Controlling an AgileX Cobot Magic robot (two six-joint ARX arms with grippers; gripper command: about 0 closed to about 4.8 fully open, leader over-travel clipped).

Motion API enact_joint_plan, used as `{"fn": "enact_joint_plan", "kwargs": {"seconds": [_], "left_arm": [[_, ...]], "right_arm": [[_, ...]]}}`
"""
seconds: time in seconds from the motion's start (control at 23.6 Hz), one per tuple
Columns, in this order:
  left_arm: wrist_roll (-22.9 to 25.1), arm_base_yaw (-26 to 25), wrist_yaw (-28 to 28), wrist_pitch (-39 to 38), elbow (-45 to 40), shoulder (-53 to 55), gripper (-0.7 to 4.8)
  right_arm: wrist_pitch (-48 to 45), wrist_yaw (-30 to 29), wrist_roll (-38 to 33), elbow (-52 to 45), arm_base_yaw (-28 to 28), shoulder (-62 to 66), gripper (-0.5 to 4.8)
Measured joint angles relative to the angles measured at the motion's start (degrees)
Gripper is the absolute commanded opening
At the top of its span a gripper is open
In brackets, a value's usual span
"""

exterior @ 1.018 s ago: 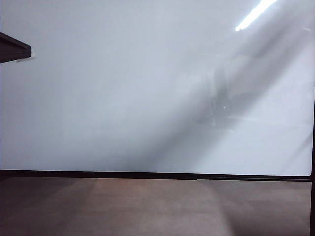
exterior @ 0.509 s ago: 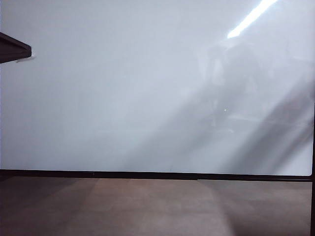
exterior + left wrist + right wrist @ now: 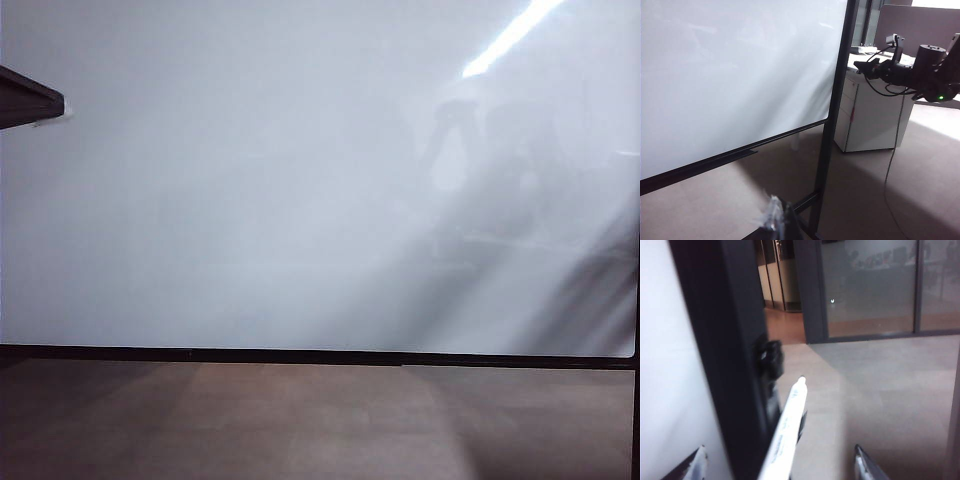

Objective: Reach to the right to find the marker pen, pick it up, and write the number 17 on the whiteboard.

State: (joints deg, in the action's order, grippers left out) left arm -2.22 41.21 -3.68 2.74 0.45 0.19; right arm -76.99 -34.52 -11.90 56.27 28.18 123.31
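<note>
The whiteboard [image 3: 250,200] fills the exterior view, glossy white with a thin black frame, and neither gripper shows there directly. A white marker pen [image 3: 790,425] stands tilted beside the board's black side post [image 3: 725,340] in the right wrist view. My right gripper [image 3: 780,466] is open, its two fingertips [image 3: 696,462] wide apart on either side of the pen without touching it. In the left wrist view my right arm [image 3: 920,75] reaches toward the board's post [image 3: 837,100]. Only a blurred tip of my left gripper [image 3: 775,222] shows, away from the pen.
Brown floor [image 3: 320,420] lies below the board. A dark bar [image 3: 30,100] juts in at the exterior view's left edge. A white cabinet [image 3: 870,115] with a hanging cable stands behind the board's right post. Glass doors [image 3: 870,285] are beyond.
The dim reflection of the arm on the board's right half has shifted down and to the right. The board and the dark bar at the left have not moved.
</note>
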Motion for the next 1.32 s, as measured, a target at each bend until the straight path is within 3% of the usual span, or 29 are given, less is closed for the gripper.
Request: {"fn": "enact_joint_plan", "kwargs": {"seconds": [0.42,0.81,0.89,1.15,1.19,1.32], "left_arm": [[0.0,0.0,0.0,0.0,0.0,0.0,-0.05],[0.0,0.0,0.0,0.0,0.0,0.0,-0.05],[0.0,0.0,0.0,0.0,0.0,0.0,-0.05],[0.0,0.0,0.0,0.0,0.0,0.0,-0.05],[0.0,0.0,0.0,0.0,0.0,0.0,-0.05],[0.0,0.0,0.0,0.0,0.0,0.0,-0.05]], "right_arm": [[8.3,0.9,5.8,4.9,-2.8,1.3,3.64],[11.8,2.0,6.0,5.1,-2.9,1.3,3.54],[12.0,2.0,6.0,5.1,-2.9,1.3,3.10],[11.9,2.0,6.0,5.1,-2.9,1.3,2.50],[11.9,2.0,6.0,5.1,-2.9,1.3,1.92],[12.0,1.9,6.1,5.1,-2.9,1.3,1.13]]}}
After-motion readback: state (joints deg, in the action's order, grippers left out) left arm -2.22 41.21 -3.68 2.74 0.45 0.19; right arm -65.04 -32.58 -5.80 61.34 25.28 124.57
